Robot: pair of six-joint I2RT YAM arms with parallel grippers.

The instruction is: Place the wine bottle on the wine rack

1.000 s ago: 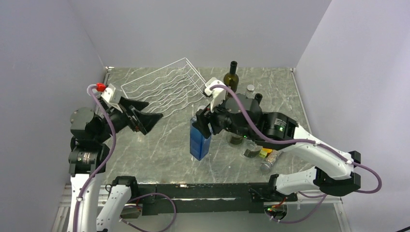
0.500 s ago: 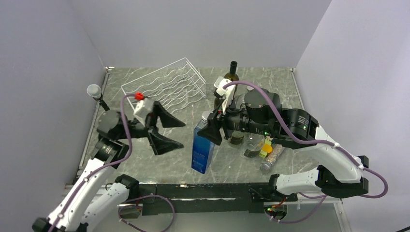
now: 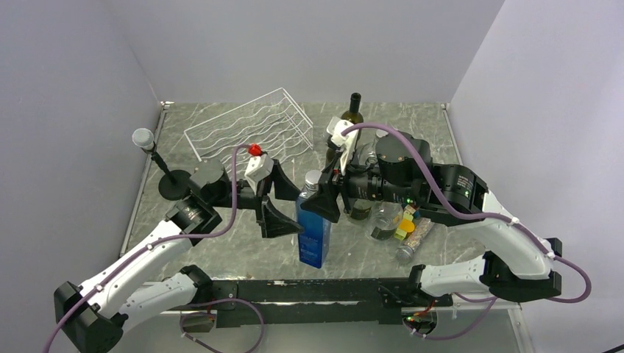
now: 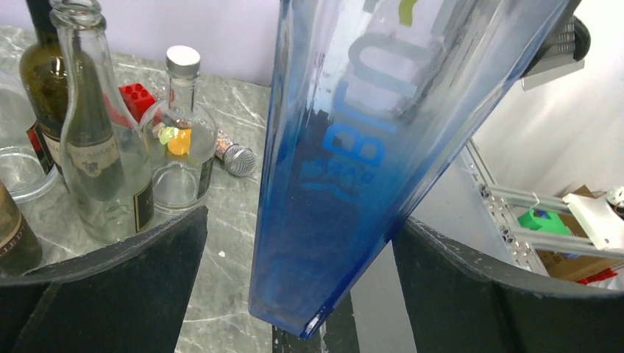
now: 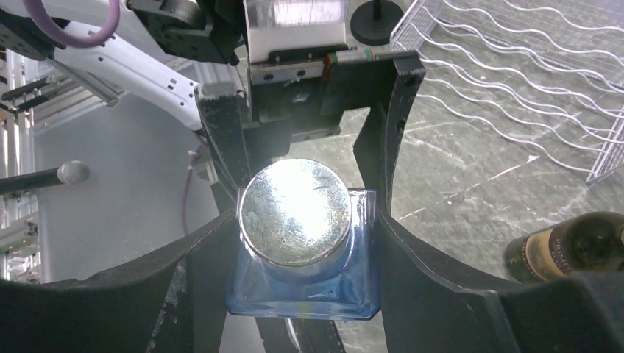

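Wine bottle, blue square glass with a silver cap (image 3: 314, 229), stands upright over the front centre of the grey marble table (image 3: 221, 246). Right gripper (image 3: 324, 204) is half-closed, clamping its shoulder just under the cap. Left gripper (image 3: 296, 208) gapes fully, fingers (image 4: 110, 287) flanking the body, not touching. White wire wine rack (image 3: 246, 129) sits rear-left, well apart.

Colour and pattern key
Grey marble desk (image 3: 243, 244) with white veins; white wine rack (image 3: 243, 129), wavy rods; bottle (image 3: 314, 237) clear-to-blue gradient, silver cap (image 5: 296, 211); rear bottle (image 3: 355, 112) dark olive green
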